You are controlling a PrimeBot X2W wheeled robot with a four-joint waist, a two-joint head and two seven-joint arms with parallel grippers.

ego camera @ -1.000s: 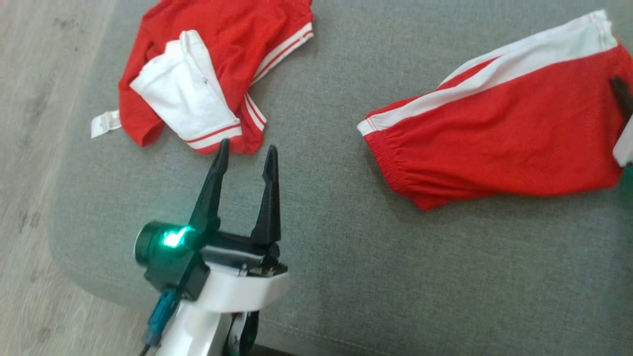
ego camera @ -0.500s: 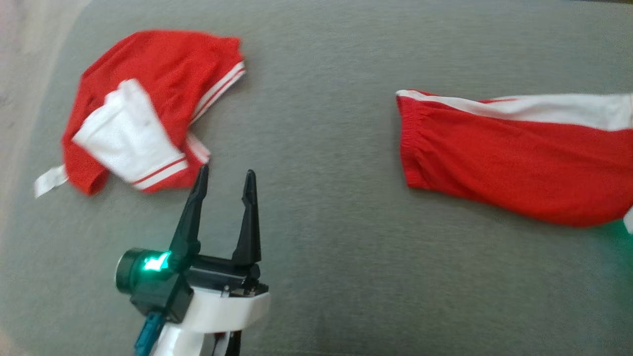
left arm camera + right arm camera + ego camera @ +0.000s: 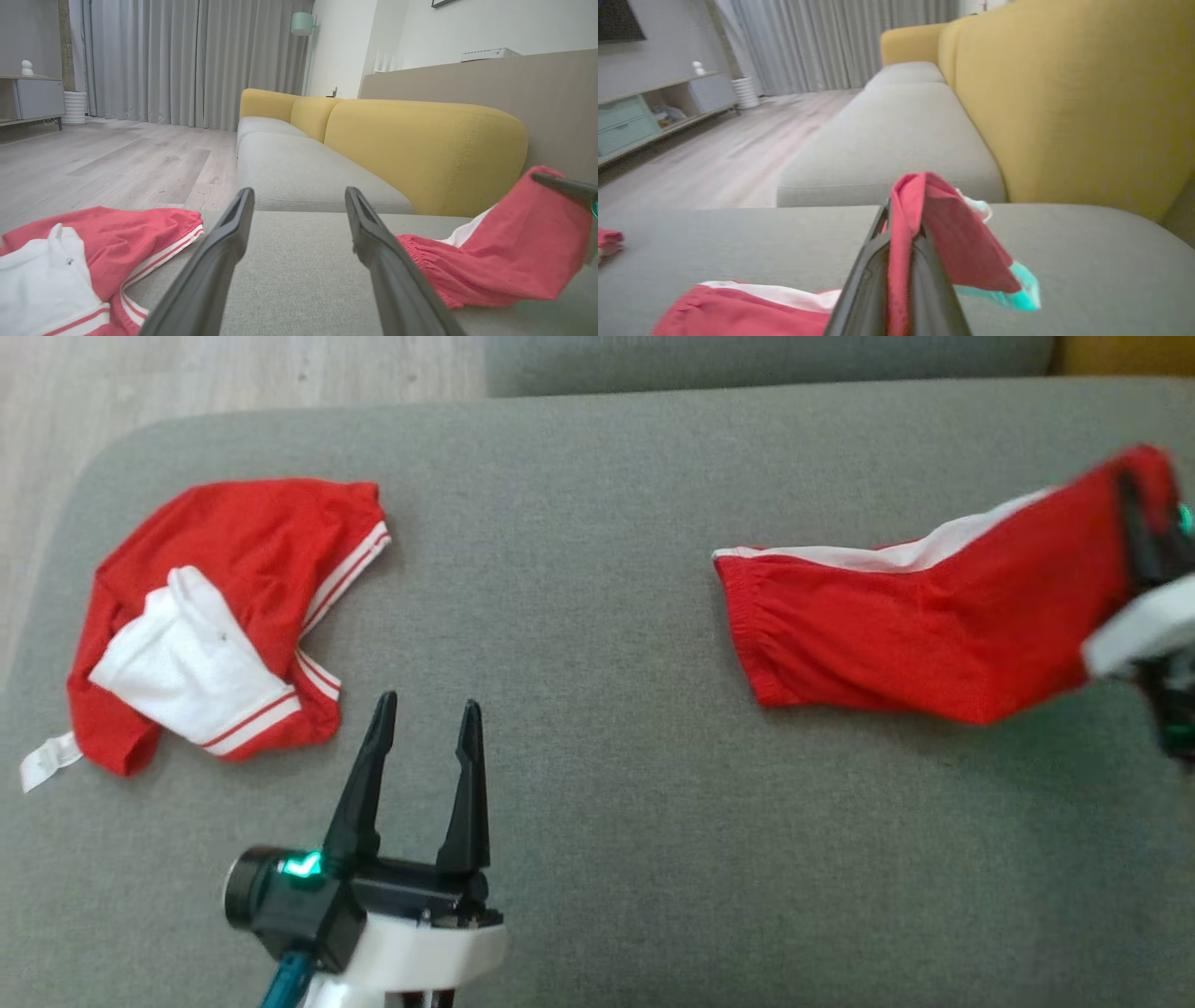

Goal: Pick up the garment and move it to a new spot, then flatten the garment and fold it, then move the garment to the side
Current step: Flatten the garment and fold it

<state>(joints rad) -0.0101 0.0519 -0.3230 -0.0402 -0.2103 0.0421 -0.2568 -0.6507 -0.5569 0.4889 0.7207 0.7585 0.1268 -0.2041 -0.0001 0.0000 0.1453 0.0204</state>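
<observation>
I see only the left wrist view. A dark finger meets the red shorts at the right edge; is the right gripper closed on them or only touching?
Observer: Closed. In the right wrist view the right gripper is shut with a fold of the red shorts pinched in it.
Operator: Does my left gripper touch the crumpled garment?
Observer: No. In the head view the left gripper is open over the grey cushion, with a gap to the crumpled red garment.
Operator: What is at that garment's far left end?
Observer: A white tag sticks out there onto the cushion.
</observation>
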